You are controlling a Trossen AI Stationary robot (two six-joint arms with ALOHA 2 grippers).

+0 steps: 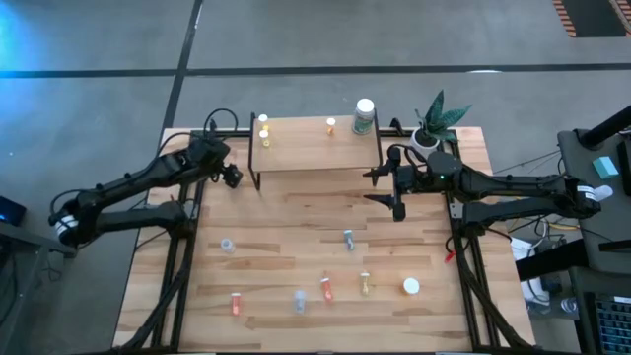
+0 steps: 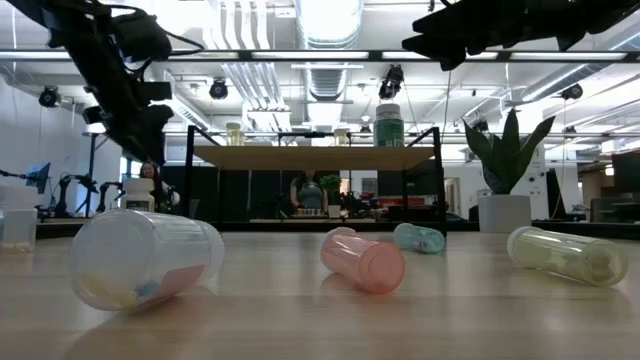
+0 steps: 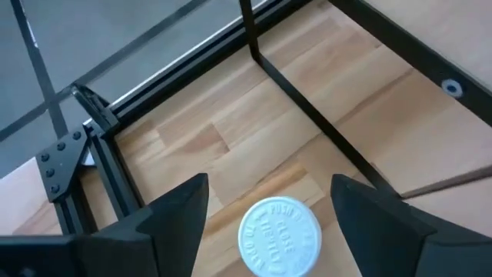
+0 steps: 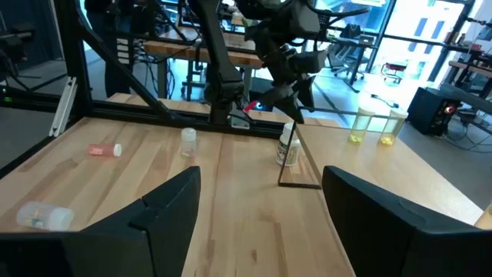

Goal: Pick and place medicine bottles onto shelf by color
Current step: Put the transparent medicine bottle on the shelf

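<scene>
1. The left hand [image 1: 233,177] is held at the shelf's nine o'clock end, just outside its black legs. Its fingers are spread, and in the left wrist view a white-capped bottle [image 3: 280,235] stands upright on the worktop [image 1: 296,247] between them; it is not gripped. The pose suits either a grasp about to close or a bottle just set down; which one cannot be told.

2. The right hand [image 1: 386,187] is held at the shelf's three o'clock end, near the front leg, open and empty, apparently waiting where the shelf and the loose bottles can both be reached.

3. The shelf [image 1: 315,148] stands at the worktop's twelve o'clock edge. Two yellow vials [image 1: 264,131] are grouped at its nine o'clock end, an orange vial [image 1: 330,125] is placed near the middle, and a larger white-capped bottle [image 1: 364,115] is set at the three o'clock end, so colours seem to be kept apart.

4. Unsorted bottles lie toward six o'clock: a clear vial [image 1: 228,245], a bluish vial [image 1: 348,239], an orange bottle [image 1: 236,304], a second clear bottle [image 1: 299,301], a red-orange bottle [image 1: 325,289], a yellow bottle [image 1: 365,284] and a white-capped one [image 1: 411,287]. Most lie on their sides, so rolling is likely when they are nudged.

5. A potted plant [image 1: 434,123] stands beside the shelf at two o'clock and is not part of the sorting.
</scene>
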